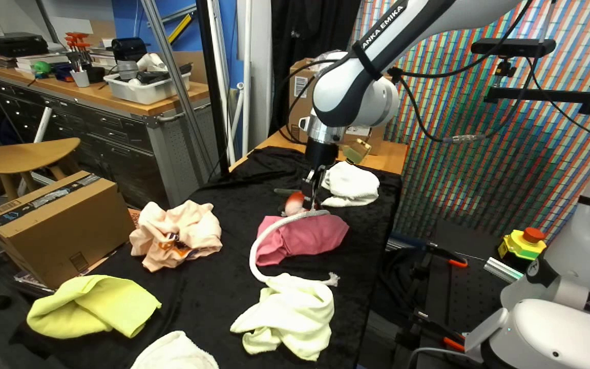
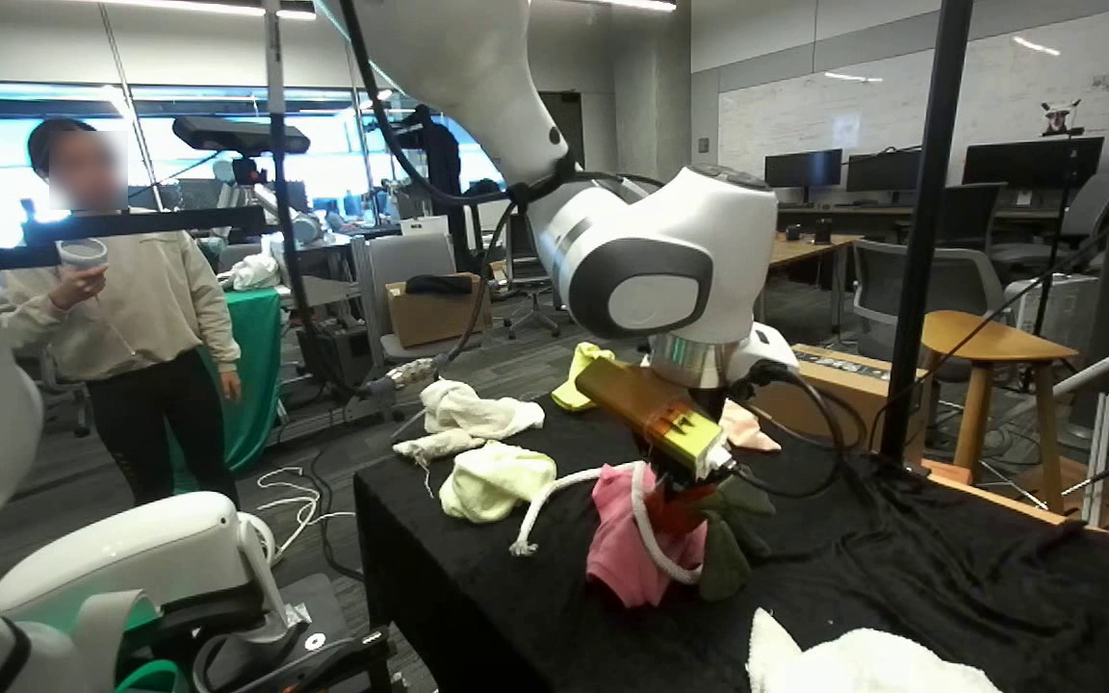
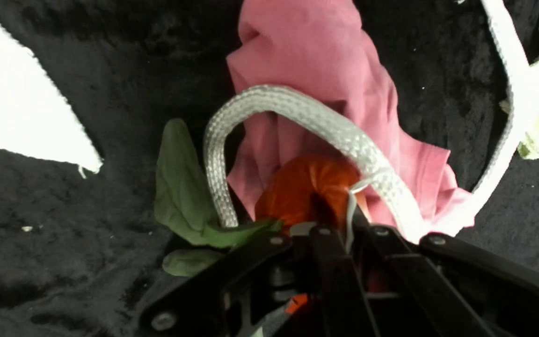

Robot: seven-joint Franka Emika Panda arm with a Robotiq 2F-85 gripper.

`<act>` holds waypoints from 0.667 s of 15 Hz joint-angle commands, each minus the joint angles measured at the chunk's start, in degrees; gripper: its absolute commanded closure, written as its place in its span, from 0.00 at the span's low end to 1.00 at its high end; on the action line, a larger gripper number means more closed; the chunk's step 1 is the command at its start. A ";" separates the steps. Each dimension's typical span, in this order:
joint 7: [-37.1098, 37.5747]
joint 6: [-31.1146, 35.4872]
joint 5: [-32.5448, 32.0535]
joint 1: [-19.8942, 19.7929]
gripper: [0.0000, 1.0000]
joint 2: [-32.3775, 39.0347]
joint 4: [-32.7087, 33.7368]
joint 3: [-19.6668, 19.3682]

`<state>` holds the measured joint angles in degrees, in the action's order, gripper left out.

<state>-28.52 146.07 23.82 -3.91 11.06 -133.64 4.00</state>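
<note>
Found the gripper (image 1: 315, 204) pointing down, with jaws drawn together, ending close against the rope (image 3: 274, 98) and the orange thing (image 3: 307, 192). Could not tell a grip on either from mere contact. Counted one black sheet (image 1: 236, 218) beneath, bearing six cloths: one pink cloth (image 1: 305, 238) right below the jaws, one near white cloth (image 1: 351, 184), and farther off one pale green cloth (image 1: 292, 318), one peach cloth (image 1: 192, 228), one yellow cloth (image 1: 95, 305) and one far white cloth (image 1: 174, 353). Counted one rope, looped over the pink cloth, and one orange thing with green leaves (image 3: 180, 187), right at the jaws. Saw the far white cloth cut off in an exterior view, the orange thing partly hidden behind the gripper in the wrist view. Could not clearly make out the tips there.
</note>
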 commanded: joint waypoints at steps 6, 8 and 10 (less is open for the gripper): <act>-9.06 8.37 9.25 -0.74 0.92 2.04 -1.56 5.04; -8.97 6.66 8.08 -0.82 0.92 1.61 -1.61 5.03; -9.09 5.48 7.15 -0.82 0.87 1.33 -1.67 4.86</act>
<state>-36.36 153.14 31.74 -3.94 12.59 -135.89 8.10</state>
